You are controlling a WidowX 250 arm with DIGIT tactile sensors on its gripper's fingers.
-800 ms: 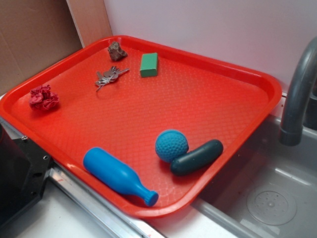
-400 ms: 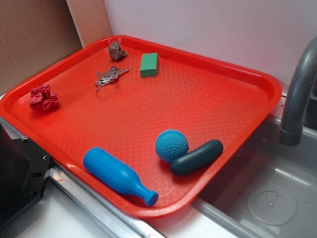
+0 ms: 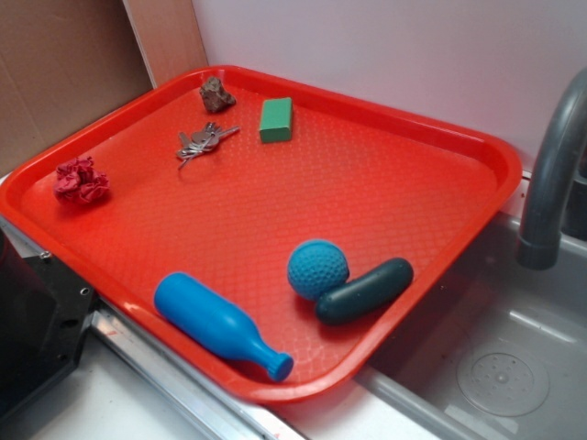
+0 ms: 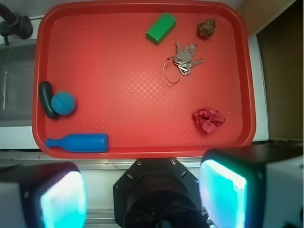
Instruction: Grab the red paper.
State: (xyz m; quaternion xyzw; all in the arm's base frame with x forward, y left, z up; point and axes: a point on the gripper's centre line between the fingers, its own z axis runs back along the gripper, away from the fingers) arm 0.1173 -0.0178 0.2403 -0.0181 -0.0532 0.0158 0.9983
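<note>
The gripper (image 4: 142,190) hangs high above the near edge of the tray (image 4: 142,152), fingers (image 4: 223,190) spread wide and empty, so the whole tray shows in the wrist view: a survey pose, judged, with no descent begun. Nearest lies the blue bottle (image 3: 220,325), then the blue ball (image 3: 317,269) touching a dark green cylinder (image 3: 365,291). The red paper (image 3: 81,181) sits alone near the tray's right rim, clear of neighbours. It is a lumpy wad, slightly wider than deep, with no marked heading. Beyond lie keys (image 3: 204,140), a green block (image 3: 276,120) and a rock (image 3: 215,93).

Gripper (image 4: 142,192) fingertips blurred, cut off at btm edge.
</note>
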